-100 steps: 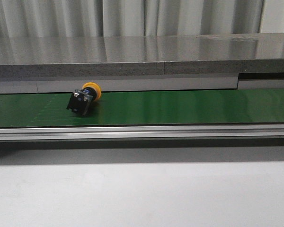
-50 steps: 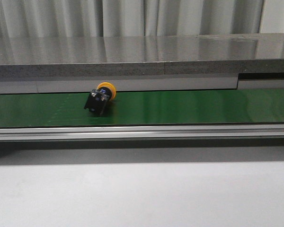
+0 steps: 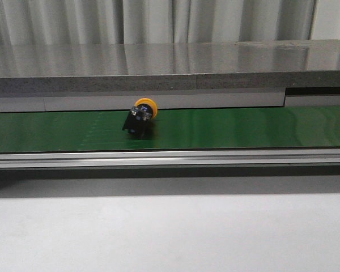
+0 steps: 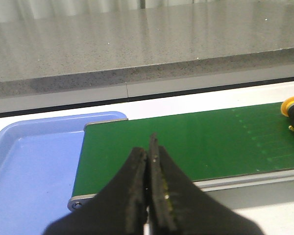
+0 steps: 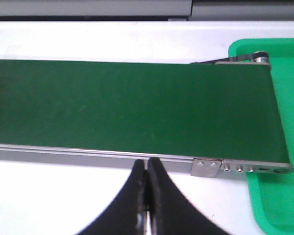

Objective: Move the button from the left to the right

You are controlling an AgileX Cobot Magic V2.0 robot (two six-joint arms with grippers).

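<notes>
Left gripper: black fingers pressed together, holding nothing, poised over the near rail at the belt's left end.
Right gripper: fingers likewise closed and empty, poised at the near rail close to the belt's right end.

Blue tray: beside and under the left end of the belt; no contents visible.
Green tray: under the right end of the belt; the visible part holds nothing.

Green belt: long, dark green, running left to right between a near aluminium rail and a far white ledge.

Button: lying tipped on the belt, yellow-orange cap toward the far side, black body toward the camera; left of the belt's middle in the front view, well apart from both grippers.

Task status, as judged: the button rests on the belt, so the first part seems done; travel to the right end and pickup or drop at the green tray remain.

Surroundings: white tabletop in front; grey speckled stone counter behind the belt; pale pleated curtain at the back.
</notes>
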